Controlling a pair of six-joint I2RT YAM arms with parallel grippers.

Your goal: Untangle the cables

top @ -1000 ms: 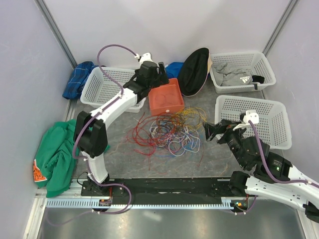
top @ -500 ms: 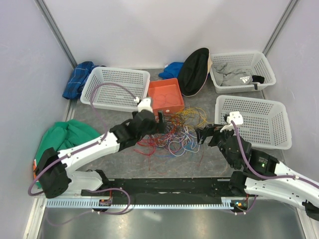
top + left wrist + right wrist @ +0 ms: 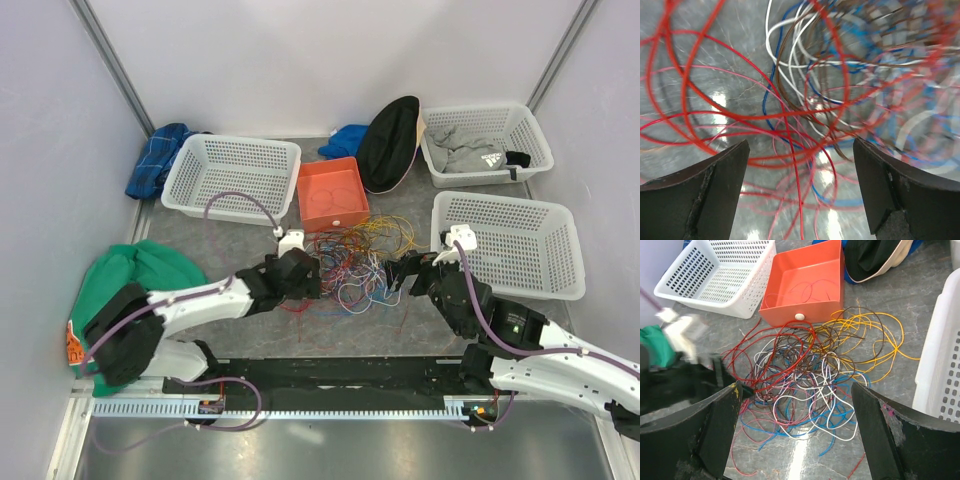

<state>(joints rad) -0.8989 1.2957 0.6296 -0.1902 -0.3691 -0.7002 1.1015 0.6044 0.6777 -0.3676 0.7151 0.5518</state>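
The cables [image 3: 350, 258] lie in a tangled pile of red, white, blue, brown, pink and yellow wires on the grey floor in front of the orange box [image 3: 333, 195]. My left gripper [image 3: 312, 278] is open and low at the pile's left edge. In the left wrist view its gripper [image 3: 800, 170] straddles red and pink loops [image 3: 765, 115] with nothing gripped. My right gripper [image 3: 393, 275] is open at the pile's right edge. In the right wrist view its gripper [image 3: 800, 405] hangs above the white and blue loops [image 3: 820, 390], empty.
White baskets stand at the back left [image 3: 232, 178], right [image 3: 510, 240] and back right [image 3: 485, 140], the last holding grey cloth. A black cap [image 3: 388, 140], blue cloths [image 3: 158, 155] and a green garment [image 3: 125, 290] lie around. The orange box [image 3: 805, 285] holds a few red wires.
My left arm swung from beside the orange box down to the pile's left edge and lowered. My right gripper moved left, closer to the pile. The cables look unmoved.
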